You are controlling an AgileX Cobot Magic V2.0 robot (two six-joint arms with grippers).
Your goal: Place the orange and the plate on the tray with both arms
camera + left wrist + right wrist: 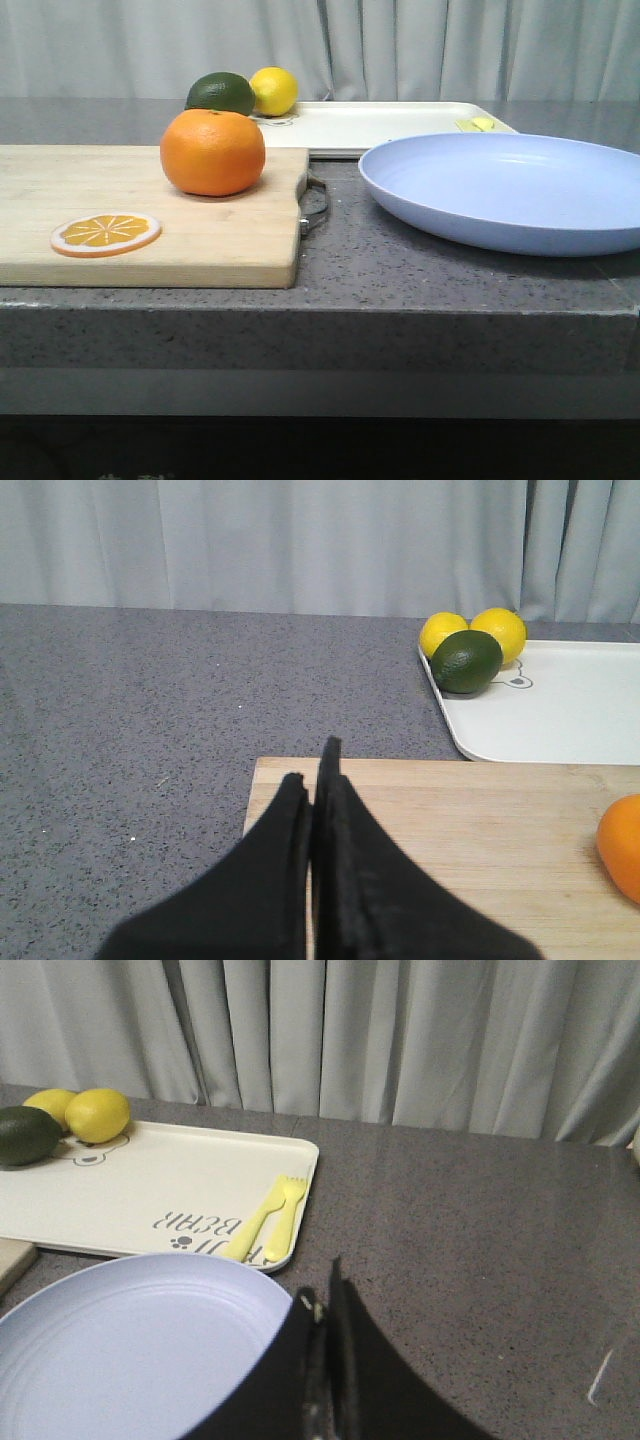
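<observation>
Landmark: a light wooden cutting board (150, 215) with a metal handle is lying on the grey speckled counter (330, 265); places below are given from this board.
Left gripper: the black left gripper (318, 770) is hanging over the board's near-left part, its fingers pressed together with nothing between them.
Slice: a flat orange-slice disc (106, 234) is resting on the board near its front edge.
Orange: the whole round bright-orange fruit (212, 151) is sitting on the board towards its back right corner, untouched by either gripper.
Fruit behind: a dark green lime-like fruit (221, 93) and two yellow lemons (498, 634) are sitting beyond the board, on the tray's far-left corner.
Tray: the flat cream-white rectangular tray (390, 127) is lying behind and right of the board, carrying what is probably a yellow plastic fork and spoon (272, 1218).
Plate: the large shallow lavender-blue plate (510, 190) is sitting right of the board, in front of the tray.
Right gripper: the black right gripper (326, 1295) is hovering at the plate's right rim, fingers drawn together, gripping nothing.
</observation>
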